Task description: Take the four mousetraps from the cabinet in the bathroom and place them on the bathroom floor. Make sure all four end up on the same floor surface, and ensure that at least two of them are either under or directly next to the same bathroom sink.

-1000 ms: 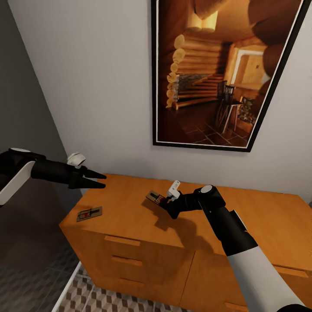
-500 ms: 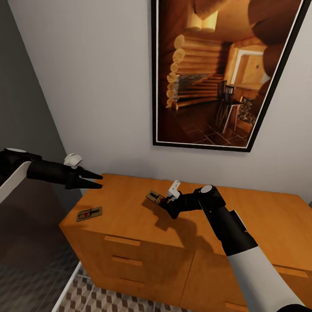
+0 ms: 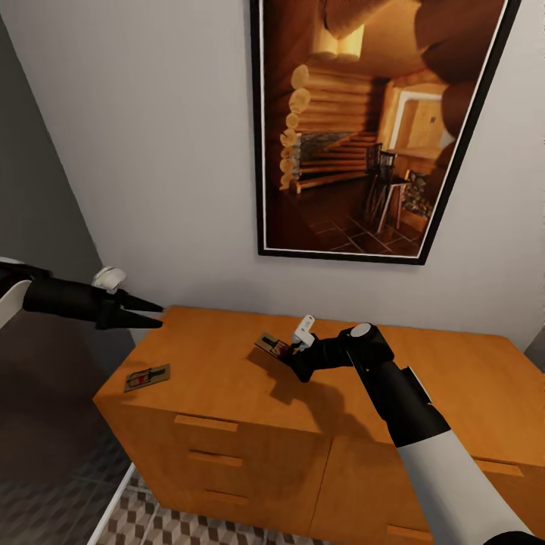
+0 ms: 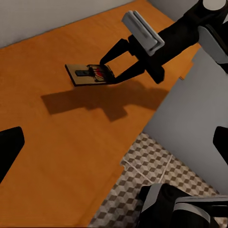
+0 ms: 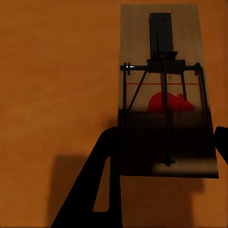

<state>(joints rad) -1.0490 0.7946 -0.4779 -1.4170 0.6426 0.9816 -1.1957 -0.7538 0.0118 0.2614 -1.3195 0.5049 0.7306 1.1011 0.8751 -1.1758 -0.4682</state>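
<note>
Left gripper: hovers past the cabinet's left end, above its top and clear of it; the jaws stand wide open with nothing between them.
Flat mousetrap: lies on the tabletop at the front left corner, close to both the front and the left edge, untouched; it sits below and just in front of the left gripper.
Cabinet: orange-brown chest with bar-handled drawers, set against the wall; its top is bare apart from the traps.
Held mousetrap: pinched at one end by the right gripper and lifted off the wood, as its shadow on the top shows in the left wrist view; the right wrist view shows the board between the two jaws, spring and red mark facing up.
Step in hand: holding the lifted trap above the cabinet, by my reading.
How to do it well: keep the board level and the pinch firm, since only a short end is gripped; draw the arm back over the front edge before lowering.
Picture: framed print on the wall above, well clear of both arms.
Floor: cube-patterned tiles show in front of the cabinet, giving open room to set a trap down.
Edges: the wall is close behind; the free path is forward and down.
</note>
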